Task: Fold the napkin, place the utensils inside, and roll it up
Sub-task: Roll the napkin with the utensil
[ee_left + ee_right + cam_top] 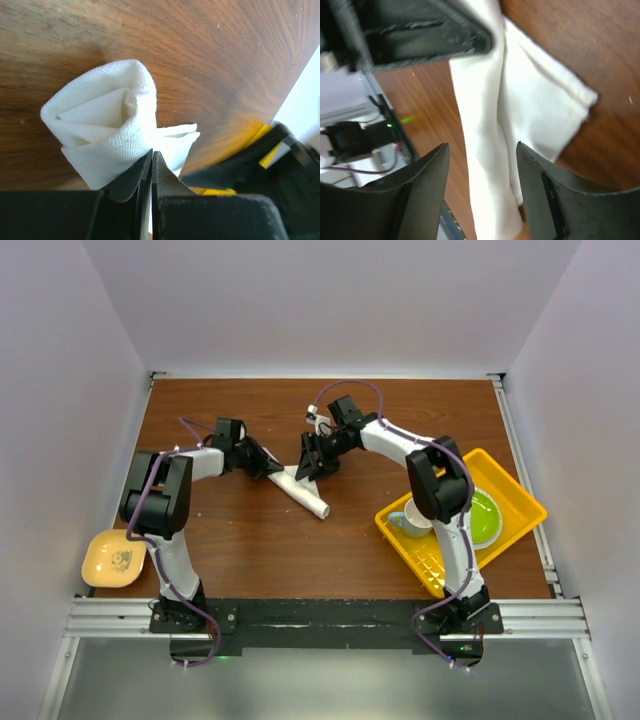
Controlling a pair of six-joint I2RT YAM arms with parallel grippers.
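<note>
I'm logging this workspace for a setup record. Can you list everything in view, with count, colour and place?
White rolled cloth napkin: one, white, table centre, between the two tools.
Yellow rectangular plastic tray: one, yellow, right side of the table.
Green round plate: one, green, in the tray.
Pale cup: one, pale blue, in the tray's left corner.
Yellow shallow bowl: one, yellow, by the table's near left corner.
Brown wooden table: one, brown, under everything.
Left tool: one, black, jaws closed at the roll's end.
Right tool: one, black, jaws open astride the roll.
</note>
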